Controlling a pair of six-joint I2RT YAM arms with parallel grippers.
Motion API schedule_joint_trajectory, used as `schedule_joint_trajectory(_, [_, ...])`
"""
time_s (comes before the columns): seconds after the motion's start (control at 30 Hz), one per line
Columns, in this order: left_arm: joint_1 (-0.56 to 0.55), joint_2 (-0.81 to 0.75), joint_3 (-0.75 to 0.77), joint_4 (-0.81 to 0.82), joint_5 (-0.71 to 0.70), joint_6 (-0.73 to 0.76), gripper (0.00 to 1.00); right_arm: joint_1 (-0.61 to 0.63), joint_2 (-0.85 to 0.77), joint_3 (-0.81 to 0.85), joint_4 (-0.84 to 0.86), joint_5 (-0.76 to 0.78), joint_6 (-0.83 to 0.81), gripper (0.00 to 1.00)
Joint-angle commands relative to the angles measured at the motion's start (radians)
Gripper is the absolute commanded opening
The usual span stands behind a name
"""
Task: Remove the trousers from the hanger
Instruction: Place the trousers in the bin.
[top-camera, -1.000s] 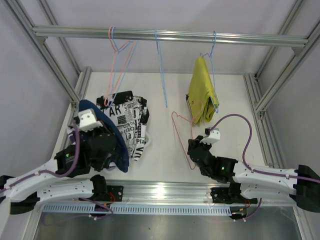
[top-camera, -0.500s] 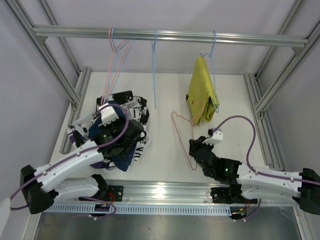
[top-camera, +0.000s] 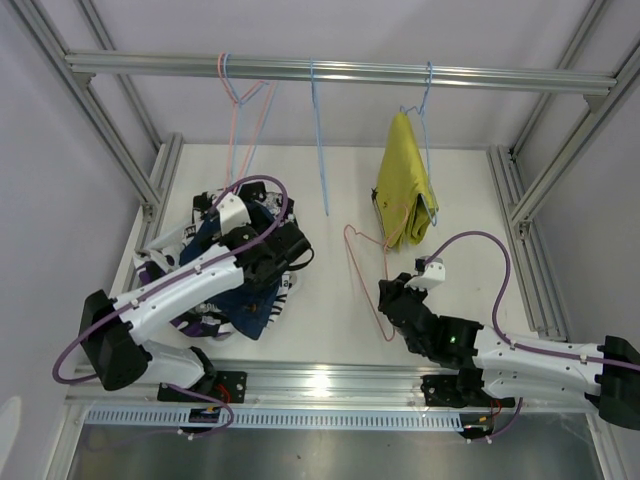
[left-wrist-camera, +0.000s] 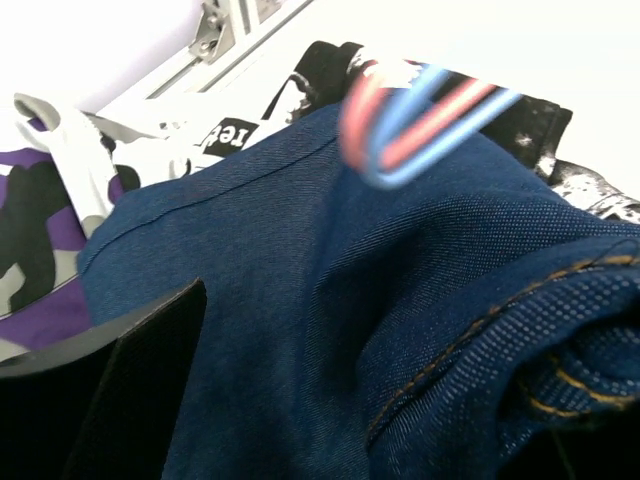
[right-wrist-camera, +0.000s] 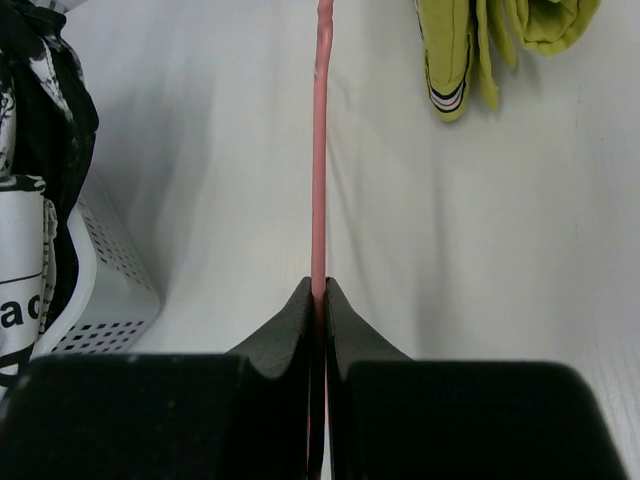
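The plain yellow trousers hang folded over a blue hanger on the rail. Navy trousers lie on top of a pile with the black-and-white printed pair and the purple patterned pair. My left gripper hovers right over that pile, open; in the left wrist view navy denim fills the space between its fingers. My right gripper is shut on the wire of a bare pink hanger, low over the table.
The pile sits in a white perforated basket at the left. Three bare hangers, one pink and two blue, dangle from the rail. Aluminium frame posts stand on both sides.
My left gripper swung right over the pile with the navy trousers and opened, leaving them on the pile. A bare blue hanger sways. The right arm barely moved.
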Motion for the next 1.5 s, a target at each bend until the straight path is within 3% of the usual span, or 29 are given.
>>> schedule_joint_trajectory(0.0, [0.010,-0.020,0.066,-0.098,0.009,-0.108,0.99,-0.003,0.006,0.020,0.023,0.033,0.010,0.00])
schedule_joint_trajectory(0.13, [0.005,-0.102,0.076,0.025,0.044,0.075,0.99,-0.003,0.007,0.029,0.011,0.030,0.012,0.00])
schedule_joint_trajectory(0.27, [0.003,-0.244,0.004,0.392,0.149,0.477,0.99,-0.002,0.003,0.046,-0.002,0.021,0.002,0.00])
schedule_joint_trajectory(0.3, [0.003,-0.272,-0.044,0.537,0.200,0.535,0.99,-0.002,0.001,0.044,-0.005,0.018,0.002,0.00])
schedule_joint_trajectory(0.37, [0.003,-0.326,-0.059,0.641,0.261,0.652,0.99,0.000,0.003,0.041,-0.005,0.014,0.002,0.00])
schedule_joint_trajectory(0.53, [-0.010,-0.314,0.023,0.545,0.362,0.611,0.99,0.000,0.013,0.044,-0.005,0.004,0.004,0.00])
schedule_joint_trajectory(0.73, [-0.047,-0.335,0.056,0.549,0.477,0.637,0.99,0.001,0.027,0.058,-0.002,-0.008,-0.011,0.00])
schedule_joint_trajectory(1.07, [-0.106,-0.309,0.321,0.488,0.560,0.865,1.00,0.012,0.024,0.191,-0.090,0.012,-0.134,0.00])
schedule_joint_trajectory(1.33, [-0.106,-0.307,0.349,0.546,0.522,1.083,1.00,0.038,0.039,0.351,-0.213,0.081,-0.263,0.00])
schedule_joint_trajectory(1.47, [-0.093,-0.369,0.232,0.636,0.550,1.099,0.99,0.040,0.055,0.457,-0.261,0.098,-0.362,0.00])
